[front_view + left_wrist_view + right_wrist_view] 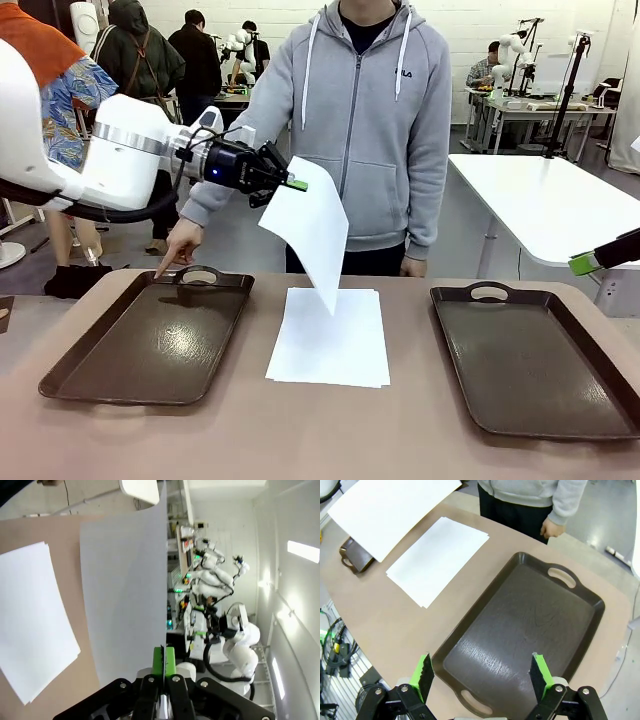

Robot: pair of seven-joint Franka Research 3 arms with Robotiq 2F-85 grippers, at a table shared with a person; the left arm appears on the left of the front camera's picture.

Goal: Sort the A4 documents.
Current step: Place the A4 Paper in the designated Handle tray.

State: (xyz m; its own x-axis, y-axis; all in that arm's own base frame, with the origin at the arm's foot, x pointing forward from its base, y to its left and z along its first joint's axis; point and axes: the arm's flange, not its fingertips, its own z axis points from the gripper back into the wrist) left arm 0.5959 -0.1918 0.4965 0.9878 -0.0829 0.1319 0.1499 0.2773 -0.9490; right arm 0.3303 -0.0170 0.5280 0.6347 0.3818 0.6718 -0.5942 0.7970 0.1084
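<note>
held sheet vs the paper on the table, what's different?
Pose: the held sheet hangs tilted in the air, pinched at its top edge by the shut left gripper. The stack lies flat on the table, between the left tray and the right tray.
Count: the held sheet is single; the stack is several sheets, edges slightly offset.
Shared: both are plain white, blank, seemingly the same format.

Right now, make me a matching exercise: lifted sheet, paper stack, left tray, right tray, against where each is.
1 lifted sheet
2 paper stack
3 left tray
4 right tray

A flat on the table between the trays
B near the open right fingers
C pinched in the left fingers
D a hand points at its far edge

Pairs: 1-C, 2-A, 3-D, 4-B
</note>
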